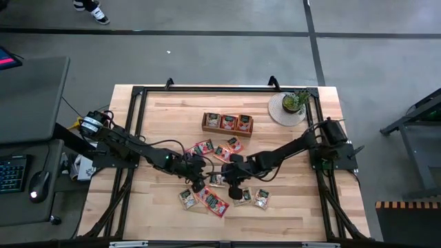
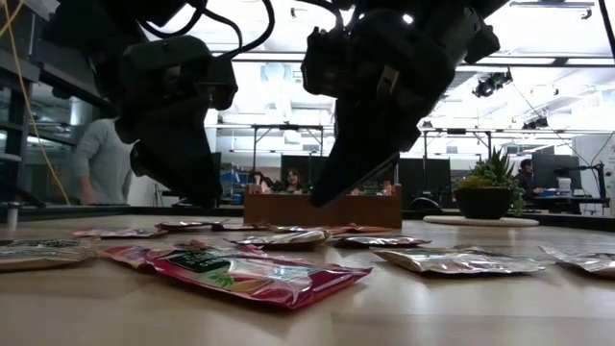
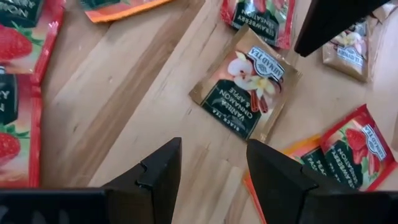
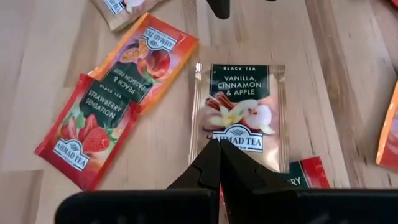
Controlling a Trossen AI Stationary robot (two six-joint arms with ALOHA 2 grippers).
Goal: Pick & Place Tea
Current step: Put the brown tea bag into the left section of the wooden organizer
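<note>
Nearest in the low view, a crumpled red-pink foil tea sachet (image 2: 252, 276) flat on the pale wooden table (image 1: 289, 207), more silvery sachets (image 2: 459, 260) strewn just behind. Above them, both dark arms down at the table's middle. Left gripper (image 3: 211, 163) hovering over bare wood, fingers (image 3: 158, 177) spread apart and holding nothing — a pale tan vanilla, cinnamon and apple sachet (image 3: 247, 90) lying flat just beyond the tips. Right gripper (image 4: 219, 163) poised over that same kind of sachet (image 4: 239, 115), fingertips pressed together to a point above its lower edge, nothing pinched between them. Beside it, an orange peach and passion fruit sachet (image 4: 146, 59) overlapping a red strawberry sachet (image 4: 87, 130). Seen from above, the tea scattered loose (image 1: 213, 200) around both grippers. Farther back, a long brown wooden tray (image 1: 227, 123) with sachets in its compartments. Beyond, at the far right corner, a small green potted plant (image 1: 295, 101) on a round pale mat (image 1: 279, 111). Past the table, a person in a grey sleeve (image 2: 96, 159).
</note>
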